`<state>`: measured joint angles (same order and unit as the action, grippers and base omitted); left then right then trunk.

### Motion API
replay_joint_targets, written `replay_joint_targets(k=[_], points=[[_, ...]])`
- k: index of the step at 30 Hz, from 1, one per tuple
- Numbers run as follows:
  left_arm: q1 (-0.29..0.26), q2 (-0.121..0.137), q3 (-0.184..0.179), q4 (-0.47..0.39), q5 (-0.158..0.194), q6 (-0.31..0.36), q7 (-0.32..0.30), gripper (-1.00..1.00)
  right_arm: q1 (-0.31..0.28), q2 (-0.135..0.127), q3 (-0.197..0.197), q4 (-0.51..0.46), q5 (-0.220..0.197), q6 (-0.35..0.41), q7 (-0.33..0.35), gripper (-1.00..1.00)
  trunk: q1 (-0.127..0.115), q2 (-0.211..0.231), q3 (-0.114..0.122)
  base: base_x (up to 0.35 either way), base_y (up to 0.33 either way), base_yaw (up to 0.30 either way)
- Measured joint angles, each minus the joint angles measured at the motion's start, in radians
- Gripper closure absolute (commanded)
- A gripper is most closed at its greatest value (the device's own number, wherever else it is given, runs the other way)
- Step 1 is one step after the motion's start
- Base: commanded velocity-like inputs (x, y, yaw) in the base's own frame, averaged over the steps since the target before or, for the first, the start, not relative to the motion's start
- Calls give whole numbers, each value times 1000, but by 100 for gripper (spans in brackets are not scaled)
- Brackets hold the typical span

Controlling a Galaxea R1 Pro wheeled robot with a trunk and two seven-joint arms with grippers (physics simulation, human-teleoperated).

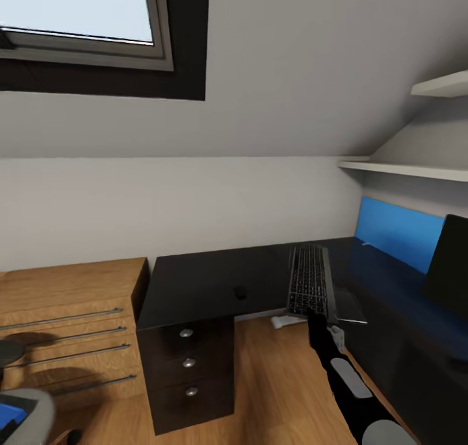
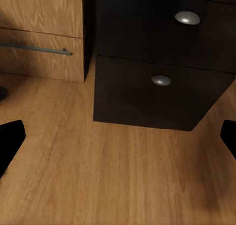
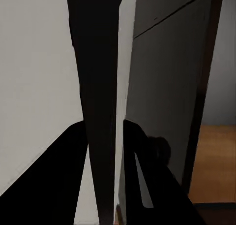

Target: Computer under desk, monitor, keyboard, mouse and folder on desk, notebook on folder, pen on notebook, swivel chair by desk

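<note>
Silver-grey keyboard (image 1: 311, 281) is held up centre-right of the head view above the black desk (image 1: 208, 282), its near edge clenched in my right pincer (image 1: 316, 315); next I should move it toward the monitor (image 1: 450, 273).

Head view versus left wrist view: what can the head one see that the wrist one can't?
Head view: the keyboard, the monitor, the desk's glossy top, the window and shelves. Left wrist view: the left gripper with its black fingertips spread wide apart over the wooden floor. Both: the black drawer unit with silver knobs and the light wooden cabinet.
</note>
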<state>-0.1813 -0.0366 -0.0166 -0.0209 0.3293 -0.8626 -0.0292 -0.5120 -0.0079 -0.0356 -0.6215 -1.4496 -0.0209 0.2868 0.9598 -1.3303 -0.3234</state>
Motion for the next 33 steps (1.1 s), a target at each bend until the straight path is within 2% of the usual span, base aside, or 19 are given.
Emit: replay_joint_targets(k=[4, 8, 17, 24, 30, 33], points=[[0, 0, 0, 0, 0, 0, 0, -100, 0, -1, 1, -15, 66, 17, -8, 100, 0, 0, 4, 0, 0, 198], [0, -1, 0, 0, 0, 0, 0, -100, 0, -1, 0, -19, 94, 31, -8, 100, 0, 0, 7, 0, 0, 170], [-1, -2, -1, 0, 0, 0, 0, -100, 1, -10, -4, -13, 98, 33, -8, 100, 0, 0, 8, 0, 0, 108], [0, -2, -1, 0, 0, 0, -1, -100, 3, -52, 1, -13, 100, 56, 1, 100, 0, 0, 8, 0, 0, 6], [-1, -2, -1, 0, 0, 0, -1, -100, 3, -59, 1, -16, 104, 74, 1, 100, 0, 0, 8, 0, 0, 0], [-1, -2, -1, 0, 0, 0, -1, -100, 3, -71, 2, -18, 107, 88, 18, 100, 0, 0, 8, 0, 0, 0]])
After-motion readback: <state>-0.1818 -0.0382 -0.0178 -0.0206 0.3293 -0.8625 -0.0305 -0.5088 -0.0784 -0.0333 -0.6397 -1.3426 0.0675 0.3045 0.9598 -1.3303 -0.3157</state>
